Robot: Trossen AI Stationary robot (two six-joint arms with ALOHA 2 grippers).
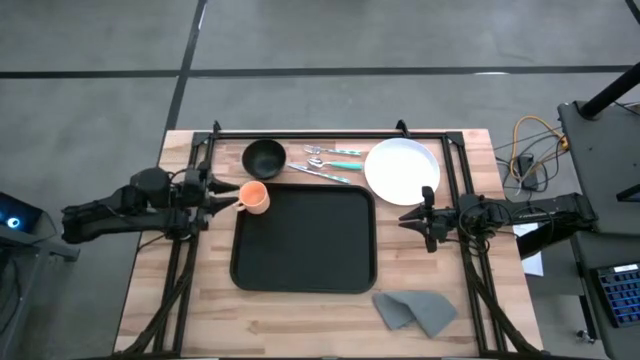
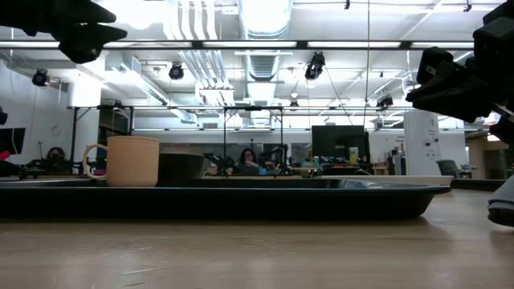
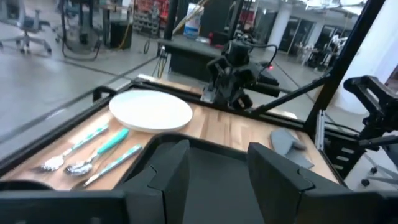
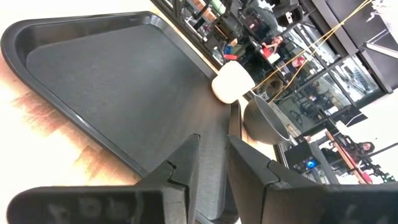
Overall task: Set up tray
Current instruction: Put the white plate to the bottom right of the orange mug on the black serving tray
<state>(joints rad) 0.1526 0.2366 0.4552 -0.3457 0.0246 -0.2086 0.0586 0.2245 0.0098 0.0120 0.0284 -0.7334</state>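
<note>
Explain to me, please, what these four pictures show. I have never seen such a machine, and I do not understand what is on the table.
This is a robot with two dark arms at a wooden table. Each arm ends in a gripper with two jaws.

One picture looks straight down from above. One looks level across the table top. The other two come from cameras on the wrists of the arms.

In the middle lies the tray, empty except for an orange cup at its corner. Behind it are a small black bowl, some cutlery and a white plate. A grey cloth lies in front.

The left gripper is well higher than the cup, jaws open. The right gripper waits near the plate, jaws nearly closed. Neither holds anything.
</note>
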